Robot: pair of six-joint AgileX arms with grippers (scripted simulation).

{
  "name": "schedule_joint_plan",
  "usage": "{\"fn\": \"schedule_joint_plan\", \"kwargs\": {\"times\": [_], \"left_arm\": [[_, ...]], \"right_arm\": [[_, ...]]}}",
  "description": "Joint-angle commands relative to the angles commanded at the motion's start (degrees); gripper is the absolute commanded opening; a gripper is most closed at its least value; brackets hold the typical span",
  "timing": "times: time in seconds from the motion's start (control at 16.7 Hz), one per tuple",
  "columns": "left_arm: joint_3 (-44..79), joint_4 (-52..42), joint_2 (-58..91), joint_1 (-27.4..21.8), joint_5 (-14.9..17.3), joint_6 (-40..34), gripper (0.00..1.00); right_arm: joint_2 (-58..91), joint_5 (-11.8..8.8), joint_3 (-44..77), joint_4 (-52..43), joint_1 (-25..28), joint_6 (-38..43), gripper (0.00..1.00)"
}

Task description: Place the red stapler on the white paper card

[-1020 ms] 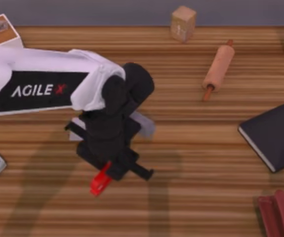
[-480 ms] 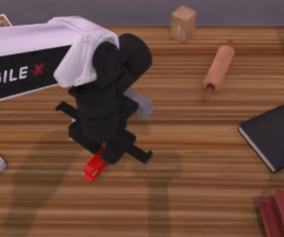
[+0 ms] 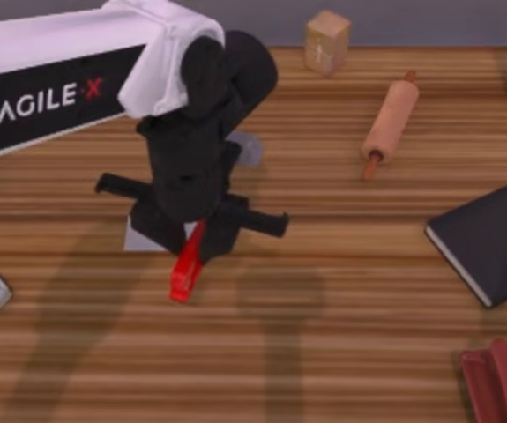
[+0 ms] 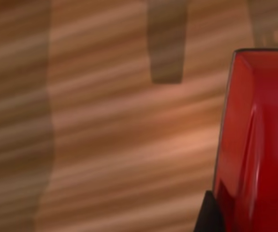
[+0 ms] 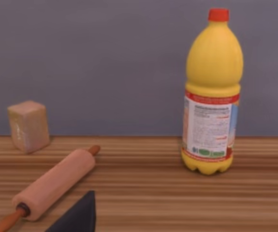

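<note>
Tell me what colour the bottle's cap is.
Red, atop the yellow bottle; its cap shows best in the right wrist view.

Glossy red stapler (image 4: 255,145), likely plastic; striped wooden table (image 3: 341,291), smooth.

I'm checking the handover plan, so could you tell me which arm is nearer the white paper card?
Left. The left gripper hangs over the white paper card, holding the red stapler. The right arm is outside the top view.
</note>
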Motion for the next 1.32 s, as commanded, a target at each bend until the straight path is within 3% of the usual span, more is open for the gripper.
{"fn": "schedule_joint_plan", "kwargs": {"times": [0.78,1.02,1.32], "left_arm": [[28.21,-13.75,17.24,10.39,0.33,-77.86,0.0],[33.24,-15.11,18.63,13.01,0.5,-91.12,0.0],[34.65,-15.33,18.8,13.82,0.58,-94.68,0.0]], "right_arm": [[0.0,0.0,0.0,0.0,0.0,0.0,1.0],[0.0,0.0,0.0,0.0,0.0,0.0,1.0],[0.0,0.0,0.0,0.0,0.0,0.0,1.0]]}}
